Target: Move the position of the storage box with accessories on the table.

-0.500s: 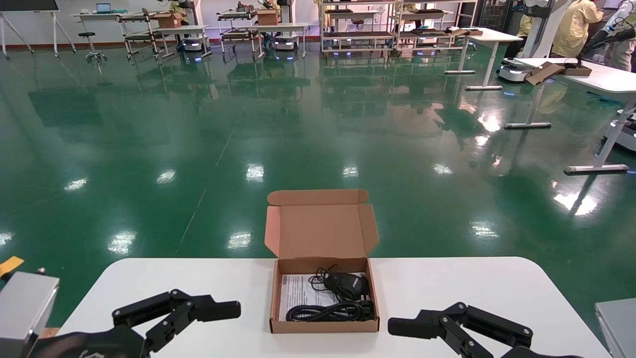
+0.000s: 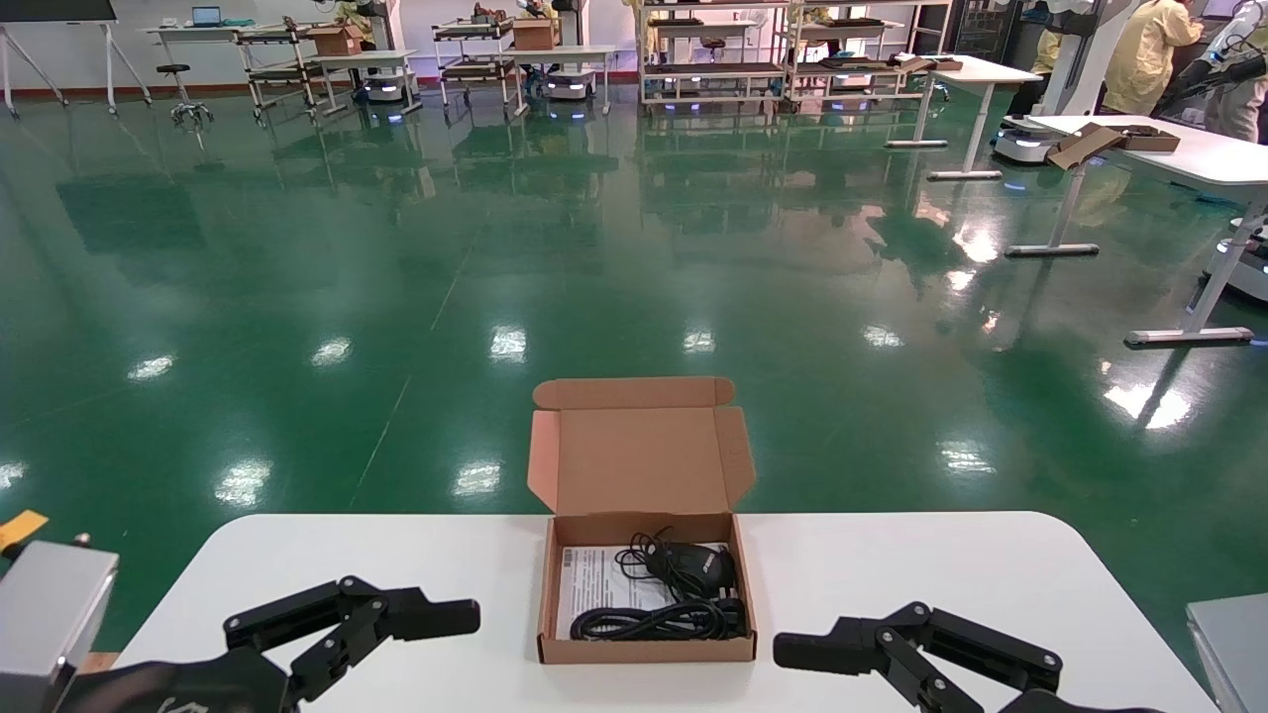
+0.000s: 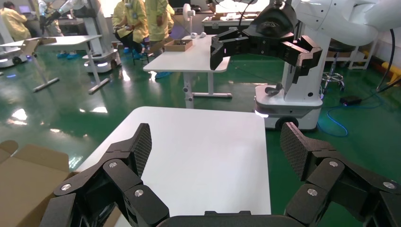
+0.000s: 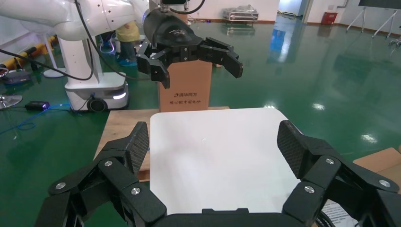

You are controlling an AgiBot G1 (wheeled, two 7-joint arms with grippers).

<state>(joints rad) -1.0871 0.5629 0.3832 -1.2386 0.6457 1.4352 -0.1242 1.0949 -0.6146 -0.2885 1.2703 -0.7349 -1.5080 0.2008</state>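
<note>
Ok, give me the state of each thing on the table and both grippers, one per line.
storage box: lid flap open, upright on the table
mouse: inside box
cable: coiled, inside box
paper sheet: flat under them
left gripper: open, beside box
right gripper: open, beside box

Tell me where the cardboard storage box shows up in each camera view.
Head view: the storage box sits centre, lid open, between both hands.
Left wrist view: only its lid shows, at the lower-left corner.
Right wrist view: a corner at the right edge.
Shared landmark: the white table.
</note>
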